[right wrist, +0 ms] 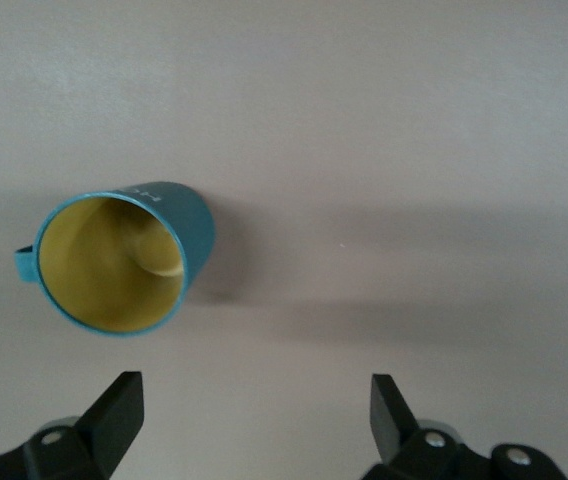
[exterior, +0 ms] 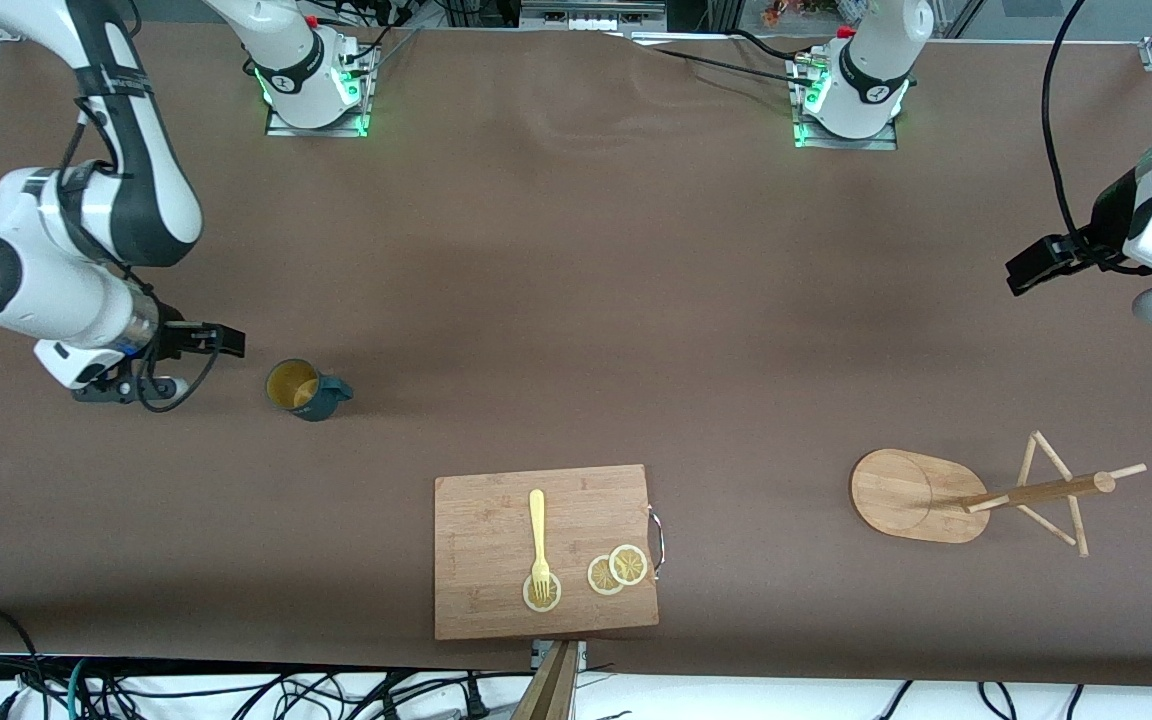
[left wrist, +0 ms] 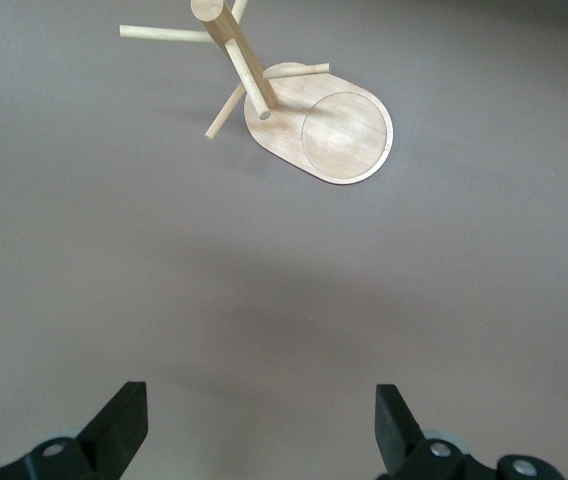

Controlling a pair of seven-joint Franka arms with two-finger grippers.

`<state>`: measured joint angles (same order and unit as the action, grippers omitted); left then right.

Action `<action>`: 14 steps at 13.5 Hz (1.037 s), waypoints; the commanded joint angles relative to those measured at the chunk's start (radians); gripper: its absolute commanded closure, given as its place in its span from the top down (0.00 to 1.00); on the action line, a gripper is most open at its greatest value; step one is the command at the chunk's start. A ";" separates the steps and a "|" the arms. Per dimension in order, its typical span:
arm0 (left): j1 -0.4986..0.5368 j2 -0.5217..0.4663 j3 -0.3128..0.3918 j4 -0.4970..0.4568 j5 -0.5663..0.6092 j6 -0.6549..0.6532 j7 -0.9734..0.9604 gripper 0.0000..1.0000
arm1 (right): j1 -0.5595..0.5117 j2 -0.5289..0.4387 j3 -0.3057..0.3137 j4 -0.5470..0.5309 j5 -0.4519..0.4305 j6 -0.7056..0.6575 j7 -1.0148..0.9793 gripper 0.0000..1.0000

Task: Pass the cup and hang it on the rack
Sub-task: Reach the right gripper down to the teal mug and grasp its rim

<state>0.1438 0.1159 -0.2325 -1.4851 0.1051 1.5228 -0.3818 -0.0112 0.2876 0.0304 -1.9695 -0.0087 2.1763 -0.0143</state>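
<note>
Teal cup (exterior: 307,389) upright (mustard inside); bamboo rack (exterior: 976,494) empty; left gripper (left wrist: 261,425), right gripper (right wrist: 256,420) spread.

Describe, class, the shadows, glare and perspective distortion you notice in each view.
Front view: even light, the cup casts a faint shadow, and the rack looks tipped over through perspective. Left wrist view: soft shadow band across the table. Right wrist view: shadow beside the cup, no glare.

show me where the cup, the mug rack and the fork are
cup (exterior: 304,388), front view, on its yellow inside near the rim.
rack (exterior: 911,494), front view, on the flat oval base.
fork (exterior: 537,528), front view, on the middle of its handle.
</note>
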 commanded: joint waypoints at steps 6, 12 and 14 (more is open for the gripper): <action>-0.001 0.002 -0.005 0.020 0.011 -0.039 0.006 1.00 | 0.022 0.102 0.017 -0.052 0.012 0.215 0.069 1.00; 0.010 -0.042 -0.011 0.000 -0.090 -0.066 0.118 1.00 | 0.022 0.145 0.019 -0.051 0.012 0.267 0.071 0.45; 0.008 -0.042 -0.011 -0.021 -0.091 -0.053 0.138 1.00 | 0.024 0.143 0.029 -0.045 0.010 0.252 0.085 0.00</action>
<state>0.1444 0.0851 -0.2430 -1.4811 0.0336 1.4665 -0.2855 0.0122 0.4382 0.0460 -2.0167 -0.0082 2.4351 0.0469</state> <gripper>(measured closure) 0.000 0.278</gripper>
